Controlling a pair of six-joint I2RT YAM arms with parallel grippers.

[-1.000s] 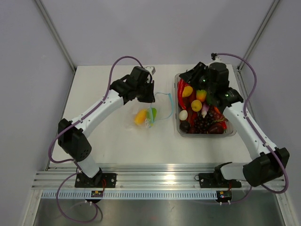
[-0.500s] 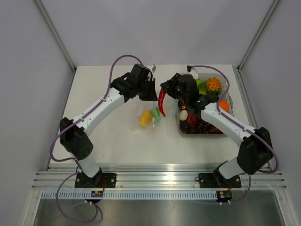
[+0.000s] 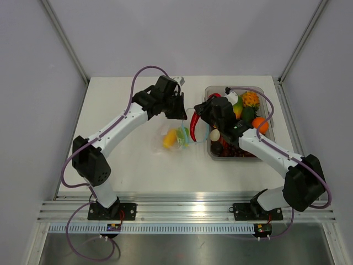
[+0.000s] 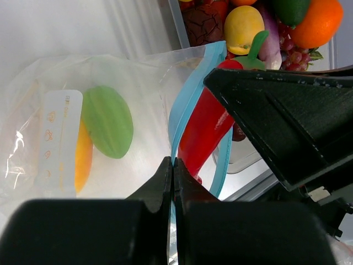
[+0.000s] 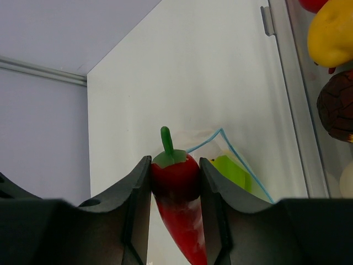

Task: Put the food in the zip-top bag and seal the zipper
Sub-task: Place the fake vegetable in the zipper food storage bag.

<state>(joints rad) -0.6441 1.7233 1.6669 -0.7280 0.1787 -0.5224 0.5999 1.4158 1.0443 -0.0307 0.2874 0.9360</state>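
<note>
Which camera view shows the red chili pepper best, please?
Right wrist: the red chili pepper sits centred, stem and body clear, in the right end effector. Left wrist shows it partly hidden; top external shows it small.

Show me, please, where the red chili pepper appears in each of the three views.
Top external: red chili pepper at centre, between bag and tub.
Left wrist: centre-right, at the bag's blue mouth.
Right wrist: bottom centre, in the right hand.
Shared landmark: the green fruit inside the bag.
</note>
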